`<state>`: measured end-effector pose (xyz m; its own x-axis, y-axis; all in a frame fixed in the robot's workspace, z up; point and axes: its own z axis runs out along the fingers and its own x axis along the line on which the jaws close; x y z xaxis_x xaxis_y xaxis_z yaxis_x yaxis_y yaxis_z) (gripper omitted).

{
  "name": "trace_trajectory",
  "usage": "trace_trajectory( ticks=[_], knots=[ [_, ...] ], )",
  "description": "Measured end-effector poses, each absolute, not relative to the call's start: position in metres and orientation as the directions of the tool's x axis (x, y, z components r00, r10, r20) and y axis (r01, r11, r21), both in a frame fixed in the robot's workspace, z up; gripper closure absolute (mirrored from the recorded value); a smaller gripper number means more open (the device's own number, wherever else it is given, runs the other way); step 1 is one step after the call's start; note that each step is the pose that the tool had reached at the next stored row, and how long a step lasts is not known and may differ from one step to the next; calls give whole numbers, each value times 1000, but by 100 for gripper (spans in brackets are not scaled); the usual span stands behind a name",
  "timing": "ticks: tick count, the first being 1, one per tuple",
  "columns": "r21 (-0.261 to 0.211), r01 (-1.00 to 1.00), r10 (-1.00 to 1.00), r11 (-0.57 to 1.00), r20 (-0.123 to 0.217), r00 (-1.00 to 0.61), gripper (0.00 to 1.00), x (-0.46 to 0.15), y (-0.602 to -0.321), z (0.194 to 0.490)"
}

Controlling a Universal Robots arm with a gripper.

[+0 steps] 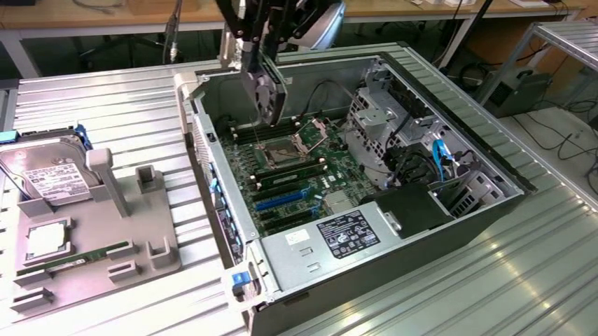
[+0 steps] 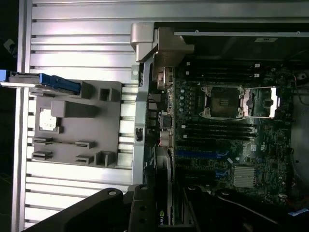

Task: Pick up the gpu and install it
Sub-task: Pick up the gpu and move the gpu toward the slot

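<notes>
gpu [image 1: 266, 94] in the air, hanging on edge, dark shroud face turned toward the exterior view's left. it sits over the far corner of the open computer case [image 1: 449, 105], above the motherboard [image 1: 309, 168], touching neither board nor case wall as far as i can see.

gripper [image 1: 257, 56] comes down from above with its fingers pinched on the card's upper edge. in the wrist view the card shows edge-on just beside the dark fingers, a small green logo on it.

below and slightly toward the camera: cpu socket [image 1: 277, 155], its lever frame open. nearer, the blue slots [image 1: 280, 199], bare. power supply [image 1: 346, 234] with a black label at the near end of the case.

to the exterior view's left of the case, well apart from the card, a grey holder [image 1: 140, 245] on the slatted metal table [image 1: 112, 105]. hard drive [image 1: 47, 175] propped in it, ram stick [image 1: 75, 257] standing on its long edge nearer the front.
</notes>
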<state>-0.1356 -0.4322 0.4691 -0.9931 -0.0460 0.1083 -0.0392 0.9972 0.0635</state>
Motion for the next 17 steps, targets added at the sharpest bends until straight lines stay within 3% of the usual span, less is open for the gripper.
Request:
trace_trajectory(
  ticks=[17],
  knots=[
    [63, -46, -53, 997, 108, -993, 74, -54, -432, 462]
  ],
)
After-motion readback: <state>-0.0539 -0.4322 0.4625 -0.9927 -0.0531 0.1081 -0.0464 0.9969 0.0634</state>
